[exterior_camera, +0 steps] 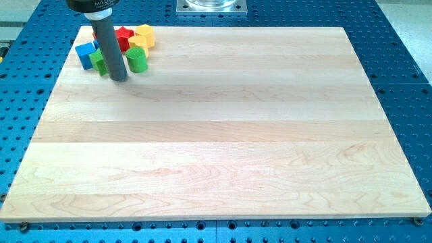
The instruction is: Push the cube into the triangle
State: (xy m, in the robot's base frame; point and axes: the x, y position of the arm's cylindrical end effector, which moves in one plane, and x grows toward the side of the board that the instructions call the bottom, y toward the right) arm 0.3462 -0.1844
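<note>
A cluster of blocks lies at the view's top left corner of the wooden board (223, 135). A blue cube (85, 54) is at its left end. A green block (100, 62) sits right of the cube, partly hidden by the rod. A green round block (138, 61) is right of the rod. A red block (123, 36) and a yellow block (143, 36) lie behind. I cannot make out a triangle; the rod hides part of the cluster. My tip (119, 79) rests on the board just below the cluster, between the two green blocks.
The board lies on a blue perforated table (405, 61). A grey metal base (212, 7) stands at the view's top centre, beyond the board's far edge.
</note>
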